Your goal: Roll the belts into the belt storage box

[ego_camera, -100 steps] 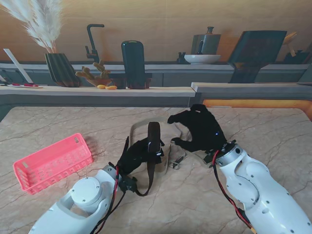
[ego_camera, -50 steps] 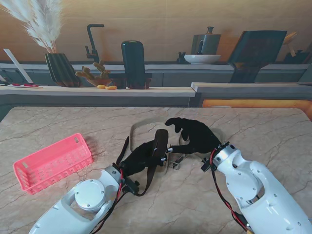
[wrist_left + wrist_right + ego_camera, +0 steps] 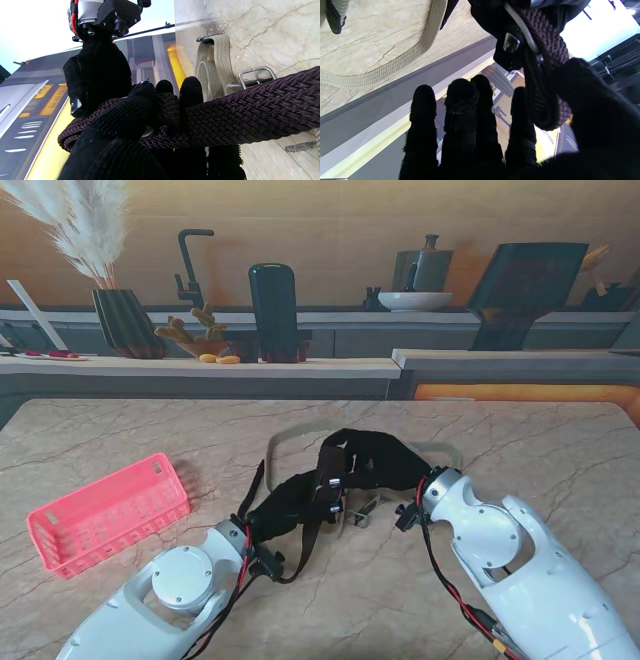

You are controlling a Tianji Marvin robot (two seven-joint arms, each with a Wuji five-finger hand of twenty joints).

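Clearly the left hand (image 3: 140, 117) pinches the dark woven belt (image 3: 250, 112) between thumb and fingers, holding its started coil above the table (image 3: 560, 450). Facing it, the right hand (image 3: 375, 457) touches that coil, thumb against it, fingers extended. Soft, light and floppy, the webbing wants gripping at the roll. Beyond lies a beige belt (image 3: 220, 65); well left sits the pink box (image 3: 105, 513).
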